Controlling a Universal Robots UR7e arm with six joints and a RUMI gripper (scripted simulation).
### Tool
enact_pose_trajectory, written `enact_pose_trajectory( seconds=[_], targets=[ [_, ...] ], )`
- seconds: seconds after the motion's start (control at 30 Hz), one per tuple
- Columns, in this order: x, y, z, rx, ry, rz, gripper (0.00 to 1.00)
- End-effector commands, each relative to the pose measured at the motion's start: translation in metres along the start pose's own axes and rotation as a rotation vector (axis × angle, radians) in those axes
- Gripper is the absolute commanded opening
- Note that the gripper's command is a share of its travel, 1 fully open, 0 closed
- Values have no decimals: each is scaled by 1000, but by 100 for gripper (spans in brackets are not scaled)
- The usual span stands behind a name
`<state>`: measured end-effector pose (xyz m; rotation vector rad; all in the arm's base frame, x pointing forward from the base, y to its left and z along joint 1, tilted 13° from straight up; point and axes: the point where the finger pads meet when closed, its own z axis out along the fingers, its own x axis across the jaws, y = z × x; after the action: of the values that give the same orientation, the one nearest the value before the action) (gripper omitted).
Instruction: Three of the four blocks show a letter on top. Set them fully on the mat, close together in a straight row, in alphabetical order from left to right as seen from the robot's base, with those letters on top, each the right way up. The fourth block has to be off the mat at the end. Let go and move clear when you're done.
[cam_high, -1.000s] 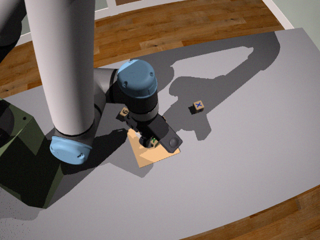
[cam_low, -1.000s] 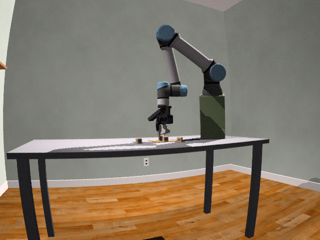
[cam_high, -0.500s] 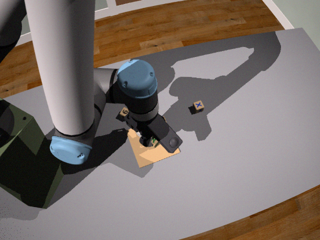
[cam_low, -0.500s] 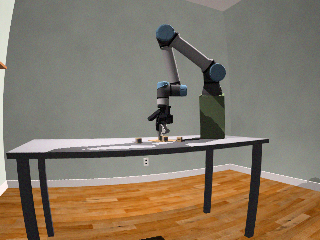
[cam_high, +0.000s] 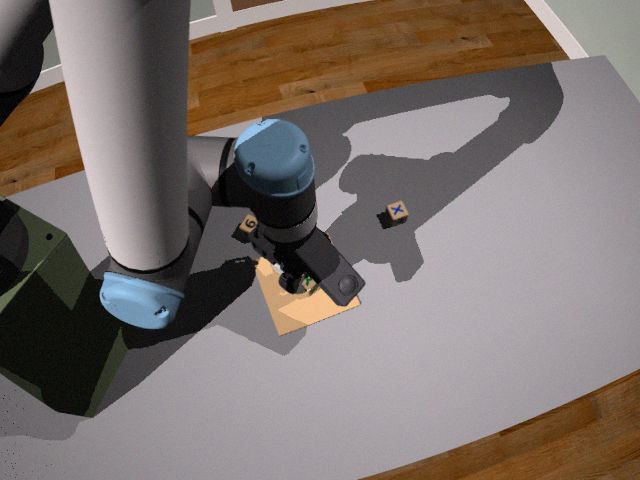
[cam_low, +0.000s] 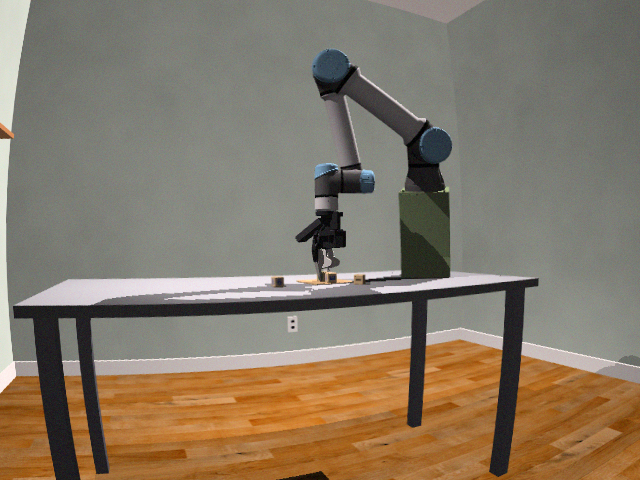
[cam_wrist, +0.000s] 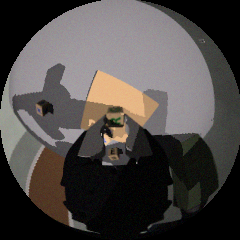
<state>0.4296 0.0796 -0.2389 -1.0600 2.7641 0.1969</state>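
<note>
The tool (cam_high: 298, 285) (cam_low: 323, 272) (cam_wrist: 115, 114) was down over the mat (cam_high: 315, 311) (cam_low: 305, 281) (cam_wrist: 112, 90), its fingers narrowly apart at the green-lettered block (cam_high: 309, 282) (cam_low: 322, 276) (cam_wrist: 115, 116); whether they gripped it, I could not tell. That block was at the mat, its letter too obscured to read. The blue X block (cam_high: 397, 211) (cam_low: 278, 281) (cam_wrist: 42, 108) sat on the grey surface (cam_high: 465, 310) (cam_low: 129, 287) (cam_wrist: 165, 40), well apart from the mat. A block with a dark 6- or 9-like mark (cam_high: 248, 224) (cam_low: 359, 279) lay off the mat, towards the pedestal (cam_high: 108, 382) (cam_low: 424, 232) (cam_wrist: 195, 175). The remaining block (cam_low: 331, 277) was mostly hidden from above, its top unreadable.
</note>
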Motion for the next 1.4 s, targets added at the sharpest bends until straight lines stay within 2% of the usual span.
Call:
enact_pose_trajectory(
  seconds=[0.0,0.53,0.83,1.37],
  targets=[
    [0,0,0,1,-1,0,9],
    [0,0,-1,1,-1,0,9],
    [0,0,-9,1,-1,0,9],
    [0,0,-60,1,-1,0,9]
  ],
)
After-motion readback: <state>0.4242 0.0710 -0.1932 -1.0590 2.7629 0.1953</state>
